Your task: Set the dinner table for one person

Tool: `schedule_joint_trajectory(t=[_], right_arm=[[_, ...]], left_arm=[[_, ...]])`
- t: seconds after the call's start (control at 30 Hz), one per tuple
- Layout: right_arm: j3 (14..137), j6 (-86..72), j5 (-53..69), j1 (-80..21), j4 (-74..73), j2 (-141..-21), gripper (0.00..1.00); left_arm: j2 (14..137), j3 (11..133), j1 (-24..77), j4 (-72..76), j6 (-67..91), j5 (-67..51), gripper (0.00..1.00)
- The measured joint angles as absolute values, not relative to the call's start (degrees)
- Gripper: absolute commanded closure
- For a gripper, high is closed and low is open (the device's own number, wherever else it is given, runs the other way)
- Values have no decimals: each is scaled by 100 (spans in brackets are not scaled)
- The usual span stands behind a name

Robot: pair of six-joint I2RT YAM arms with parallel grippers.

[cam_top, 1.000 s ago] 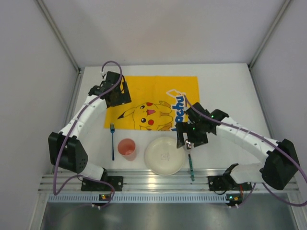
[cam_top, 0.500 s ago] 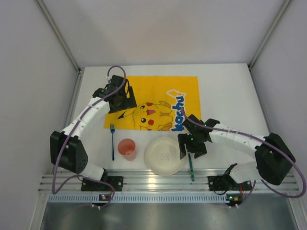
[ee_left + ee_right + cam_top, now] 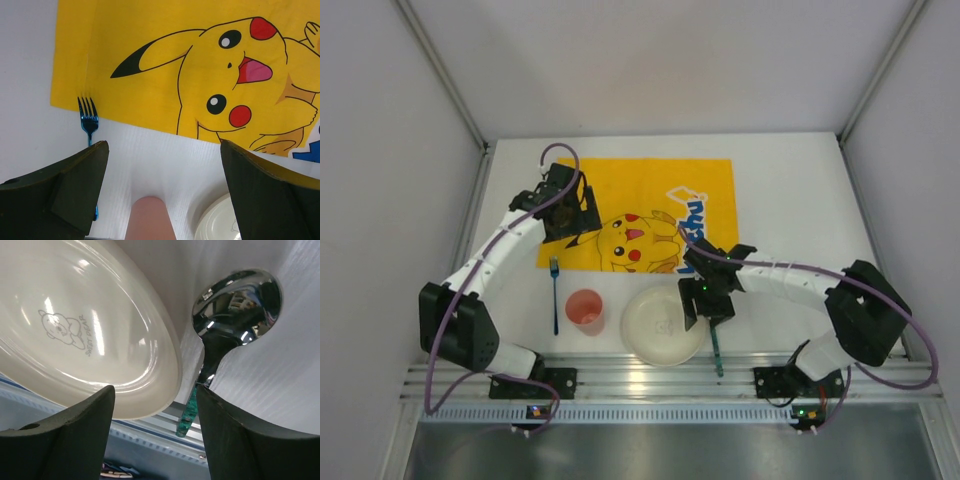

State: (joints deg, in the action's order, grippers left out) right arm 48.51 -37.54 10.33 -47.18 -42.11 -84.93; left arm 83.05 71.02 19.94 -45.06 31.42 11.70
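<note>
The white dinner table [image 3: 790,200] carries a yellow cartoon placemat [image 3: 640,190]. A cream plate [image 3: 663,325], a pink cup [image 3: 585,308], a blue fork [image 3: 555,295] and a green-handled spoon [image 3: 718,345] lie near the front rail. My right gripper [image 3: 703,312] is open and low over the plate's right rim. In the right wrist view its jaws [image 3: 155,435] straddle the plate's [image 3: 75,325] edge, with the spoon [image 3: 235,300] just beside it. My left gripper [image 3: 567,228] is open and empty above the placemat's left edge. Its wrist view shows the fork [image 3: 89,117] and cup [image 3: 148,220].
A slotted aluminium rail [image 3: 640,375] runs along the table's near edge. Grey walls with metal posts close in the left, right and back. The spoon's handle reaches onto the rail. The fork lies left of the cup, its tines touching the placemat's edge.
My right gripper has moved left and down from beside the placemat to the plate's right rim. My left gripper has shifted only slightly. The objects have not moved.
</note>
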Motion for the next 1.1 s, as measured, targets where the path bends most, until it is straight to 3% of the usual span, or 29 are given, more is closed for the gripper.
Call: schedule_joint_trajectory(t=[0.17,0.37,0.47,0.5,0.53,0.8,1.1], right_arm=[[5019,-3726,1011,-4757,-4158,-8632,41],[5061,-3660,954,-4762,-4139,-8847,62],[5065,-3632,893,-4764,-4139,-9008,82],[5065,-3618,875,-4764,-4134,-9065,97],[5072,-3607,878,-4766,-4132,-9098,100],[5791,-3573,679,-4827,-4733,-9015,100],[9089,-3183,-174,-4370,-5931,-9531,100]], left_arm=[[8289,7102,1994,-4506,3140,1208,1],[8291,7105,1994,-4506,3135,1210,1],[8318,7111,1994,-4506,3133,1205,1],[8331,7113,1994,-4506,3133,1205,1],[8342,7113,1994,-4506,3131,1203,1],[8405,7116,1994,-4506,3098,1201,1],[8372,7585,1997,-4593,2995,1273,1]])
